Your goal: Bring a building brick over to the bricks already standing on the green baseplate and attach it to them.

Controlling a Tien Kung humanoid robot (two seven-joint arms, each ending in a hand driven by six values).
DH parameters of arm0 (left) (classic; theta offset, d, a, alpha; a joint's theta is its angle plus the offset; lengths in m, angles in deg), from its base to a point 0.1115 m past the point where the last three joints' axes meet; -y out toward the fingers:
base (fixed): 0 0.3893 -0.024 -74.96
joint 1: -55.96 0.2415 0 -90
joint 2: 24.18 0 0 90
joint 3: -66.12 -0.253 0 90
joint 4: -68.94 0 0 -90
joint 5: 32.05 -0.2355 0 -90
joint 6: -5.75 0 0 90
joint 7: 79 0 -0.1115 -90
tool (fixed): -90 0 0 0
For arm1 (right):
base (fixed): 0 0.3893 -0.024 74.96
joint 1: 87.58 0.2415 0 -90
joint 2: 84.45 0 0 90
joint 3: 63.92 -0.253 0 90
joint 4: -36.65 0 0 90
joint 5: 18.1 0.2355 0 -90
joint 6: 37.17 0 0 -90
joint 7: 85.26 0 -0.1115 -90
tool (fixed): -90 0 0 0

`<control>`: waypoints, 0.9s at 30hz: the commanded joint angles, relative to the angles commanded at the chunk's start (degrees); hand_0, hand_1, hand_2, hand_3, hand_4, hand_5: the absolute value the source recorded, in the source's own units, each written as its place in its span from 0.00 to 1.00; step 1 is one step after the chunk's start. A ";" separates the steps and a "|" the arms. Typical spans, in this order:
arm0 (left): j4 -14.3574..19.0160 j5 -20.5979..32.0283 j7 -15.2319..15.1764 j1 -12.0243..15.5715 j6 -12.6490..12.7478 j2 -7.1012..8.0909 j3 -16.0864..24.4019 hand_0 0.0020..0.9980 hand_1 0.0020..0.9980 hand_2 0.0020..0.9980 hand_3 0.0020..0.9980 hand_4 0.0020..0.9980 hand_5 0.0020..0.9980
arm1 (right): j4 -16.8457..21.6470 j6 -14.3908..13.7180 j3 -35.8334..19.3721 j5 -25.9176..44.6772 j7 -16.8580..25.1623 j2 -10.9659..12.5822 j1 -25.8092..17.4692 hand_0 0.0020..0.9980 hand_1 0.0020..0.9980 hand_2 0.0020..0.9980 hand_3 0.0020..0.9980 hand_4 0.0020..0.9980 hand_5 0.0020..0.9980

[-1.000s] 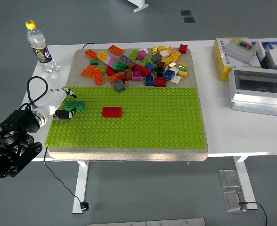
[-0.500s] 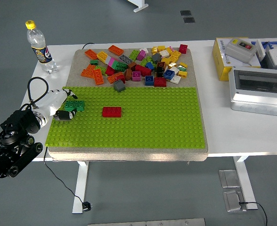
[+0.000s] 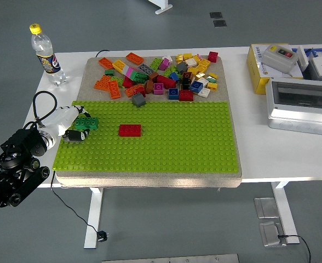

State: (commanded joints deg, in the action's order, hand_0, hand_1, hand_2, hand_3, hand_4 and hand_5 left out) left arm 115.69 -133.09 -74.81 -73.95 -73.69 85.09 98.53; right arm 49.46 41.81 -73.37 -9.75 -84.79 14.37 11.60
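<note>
You are seeing the green brick (image 3: pixel 87 123) lying flat at the baseplate's (image 3: pixel 150 150) left edge, long axis running left-right. The red brick (image 3: pixel 130 130) is sitting to its right, apart, nothing between them; loose bricks (image 3: pixel 158 75) are piling behind. Your left robot hand (image 3: pixel 73 125) is open over the green brick, fingers on either side of it.

green brick (image 3: pixel 86 124): baseplate's left edge, not held | red brick (image 3: pixel 130 130): flat on green baseplate (image 3: pixel 166 145)
</note>
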 joint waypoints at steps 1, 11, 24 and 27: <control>0.03 0.08 0.02 -0.02 -0.07 0.07 -0.11 1.00 0.96 0.96 0.75 0.62 0.24 | 0.01 -0.01 0.05 0.04 0.00 0.01 0.00 0.69 0.65 0.69 0.67 0.44 0.78; 0.03 0.69 0.04 -0.10 -0.44 0.34 -0.18 1.00 0.95 0.95 0.75 0.62 0.25 | 0.05 -0.03 0.25 0.21 0.01 -0.01 -0.11 0.69 0.65 0.69 0.67 0.44 0.78; -0.25 0.80 0.08 -0.56 -0.54 0.45 0.49 1.00 0.95 0.95 0.75 0.62 0.25 | 0.11 -0.07 -0.04 -0.01 -0.01 0.03 -0.03 0.69 0.65 0.69 0.67 0.44 0.78; -0.28 0.82 0.09 -0.62 -0.57 0.46 0.59 1.00 0.95 0.95 0.75 0.61 0.26 | 0.11 -0.08 -0.13 -0.04 -0.01 0.04 -0.02 0.69 0.65 0.69 0.67 0.44 0.78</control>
State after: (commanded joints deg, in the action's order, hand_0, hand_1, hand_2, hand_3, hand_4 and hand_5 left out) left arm 115.40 -132.27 -74.73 -74.57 -74.25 85.55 99.12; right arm 49.57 41.73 -73.50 -9.79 -84.80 14.40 11.58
